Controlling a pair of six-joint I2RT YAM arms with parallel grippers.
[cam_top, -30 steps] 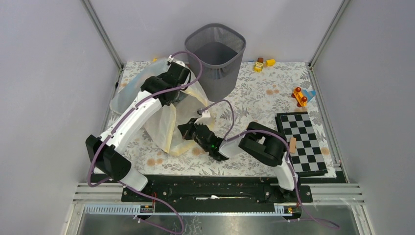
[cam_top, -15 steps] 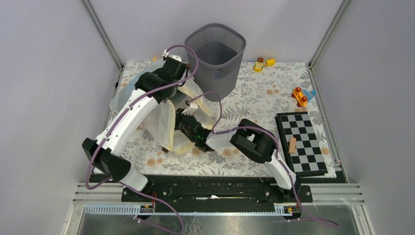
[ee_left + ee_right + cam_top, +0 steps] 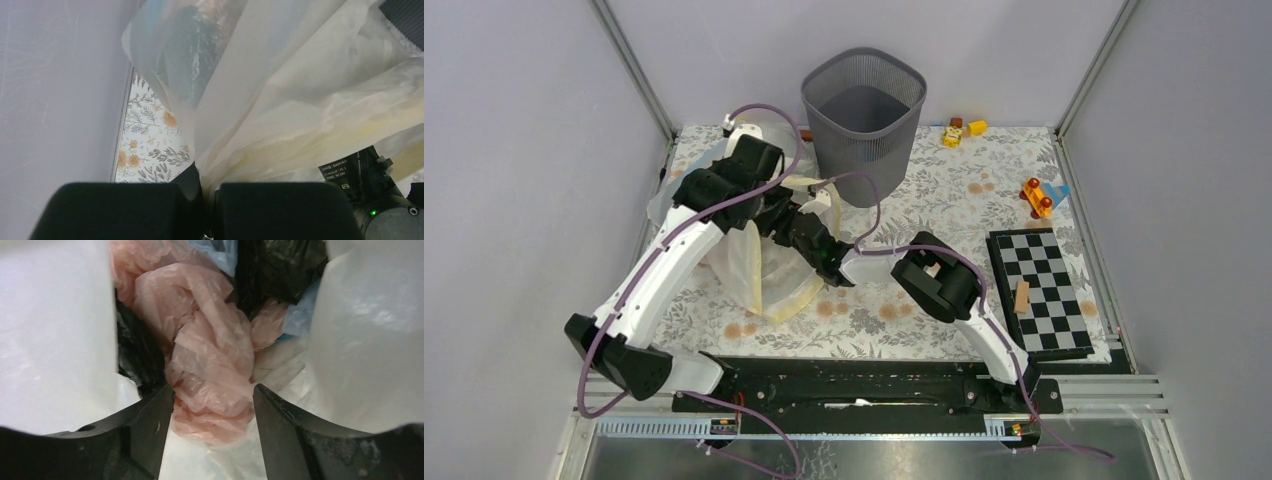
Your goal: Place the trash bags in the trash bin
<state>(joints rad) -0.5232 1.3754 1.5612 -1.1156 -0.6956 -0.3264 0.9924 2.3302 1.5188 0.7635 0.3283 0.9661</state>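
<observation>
Right gripper (image 3: pixel 212 390): jaws apart, straddling the near end of the pink trash bag (image 3: pixel 210 340). Nothing clamped, and I can't tell whether the pads touch it. Left gripper (image 3: pixel 207 186): fully closed, pinching a fold of the big whitish sack (image 3: pixel 300 100) and holding it up.

Location: the pink bag is down inside that sack, on the left of the floral tablecloth (image 3: pixel 944 200). It is wadded in with black film (image 3: pixel 280 270) and pale blue film (image 3: pixel 300 315). The mesh trash bin (image 3: pixel 864 150) stands close behind the sack and looks empty from the top camera.

Risks, as I judge them:
- Black film sits right against my left finger, with white sack wall under both. Closing here could catch either along with the pink, so the lift would drag the whole sack.
- If I catch only an outer fold, the thin film may slip out or tear.
- My left pinch is narrow. If it slips, the sack mouth collapses over my right wrist.
- A dragged sack could shove the bin.

Orientation: the pink bag is twisted into a loose rope. Its long axis runs from between my right fingers away and slightly left, deeper into the sack, roughly square to my closing line. The near end is bunched; I can't pick out its mouth.
</observation>
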